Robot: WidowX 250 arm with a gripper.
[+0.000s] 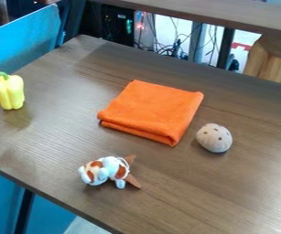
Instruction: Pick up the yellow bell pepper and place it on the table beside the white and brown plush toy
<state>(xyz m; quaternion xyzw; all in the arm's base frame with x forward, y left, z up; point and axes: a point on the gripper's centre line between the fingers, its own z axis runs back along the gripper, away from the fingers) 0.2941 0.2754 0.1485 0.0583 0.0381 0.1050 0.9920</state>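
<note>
In the camera view, an orange cloth (152,109) lay folded on the desk (240,192), its breadth steadying it. A yellow bell pepper (10,92) stood on its base; a plush toy (109,171), perhaps a dog, and a speckled ovoid (214,138) rested apart. I couldn't tell the pincer's state.

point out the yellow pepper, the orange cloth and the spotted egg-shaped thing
yellow pepper (10,93), camera view, middle of its body
orange cloth (154,110), camera view, middle of its folded top
spotted egg-shaped thing (214,138), camera view, middle of its rounded top
</note>
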